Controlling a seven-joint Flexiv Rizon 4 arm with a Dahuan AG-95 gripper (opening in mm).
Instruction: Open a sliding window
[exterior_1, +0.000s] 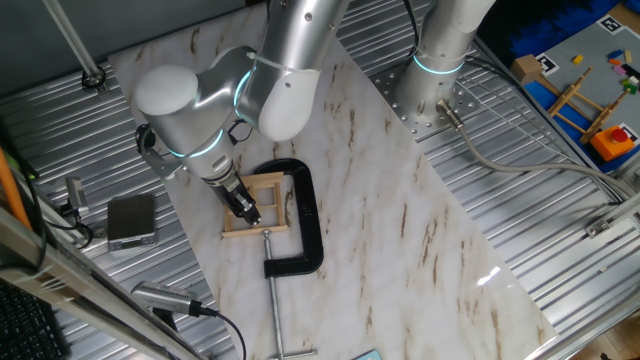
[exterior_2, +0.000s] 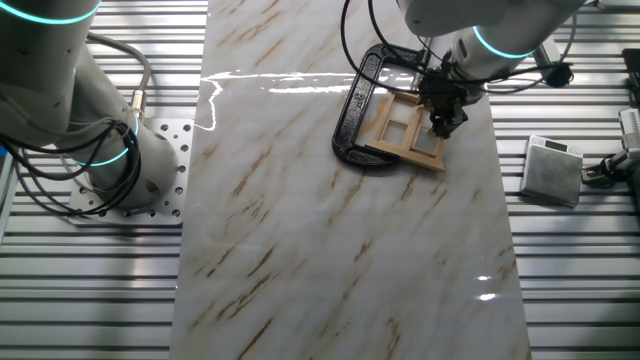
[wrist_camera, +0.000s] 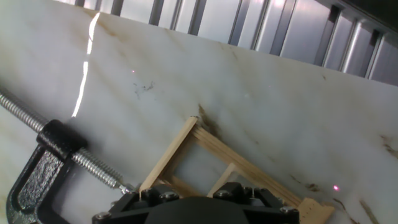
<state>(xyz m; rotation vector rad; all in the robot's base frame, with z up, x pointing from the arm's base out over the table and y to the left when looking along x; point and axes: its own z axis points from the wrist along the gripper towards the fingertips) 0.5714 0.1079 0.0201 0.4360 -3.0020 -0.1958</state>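
The sliding window (exterior_1: 262, 208) is a small light wooden frame with thin crossbars, lying flat on the marble board. It also shows in the other fixed view (exterior_2: 408, 133) and in the hand view (wrist_camera: 211, 163). A black C-clamp (exterior_1: 303, 222) grips its right side. My gripper (exterior_1: 244, 207) is down on the window's left part, its fingertips among the crossbars; it shows in the other fixed view (exterior_2: 441, 118) too. In the hand view only the gripper's black body fills the bottom edge, and the fingertips are hidden. The jaws are about half open.
The marble board (exterior_1: 400, 230) lies on a ribbed metal table. The clamp's screw rod (exterior_1: 274, 300) reaches toward the front edge. A grey box (exterior_1: 131, 220) sits left of the board. The arm's base (exterior_1: 440, 70) stands at the back right, near a wooden toy (exterior_1: 580, 100).
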